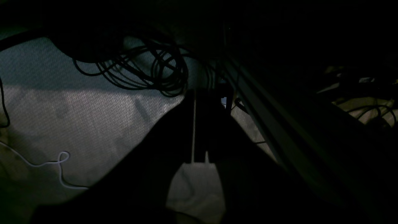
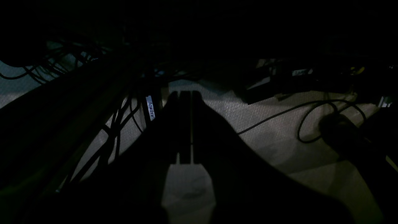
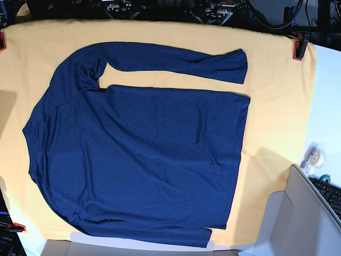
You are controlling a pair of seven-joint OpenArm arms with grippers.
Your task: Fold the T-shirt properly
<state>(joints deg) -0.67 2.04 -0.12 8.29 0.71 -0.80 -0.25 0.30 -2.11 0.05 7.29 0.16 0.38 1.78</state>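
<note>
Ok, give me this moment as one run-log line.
stage: fold not begun | T-shirt: flat, unfolded on yellow table cloth, sleeves out | left gripper: shut, empty | right gripper: shut, empty | arms: off the shirt

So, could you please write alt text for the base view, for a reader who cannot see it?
A dark navy long-sleeved T-shirt lies spread flat on a yellow table cloth, its hem toward the picture's right and one sleeve stretched along the top. Both robot grippers are in view at the top edge; a grey box sits at bottom right.
</note>
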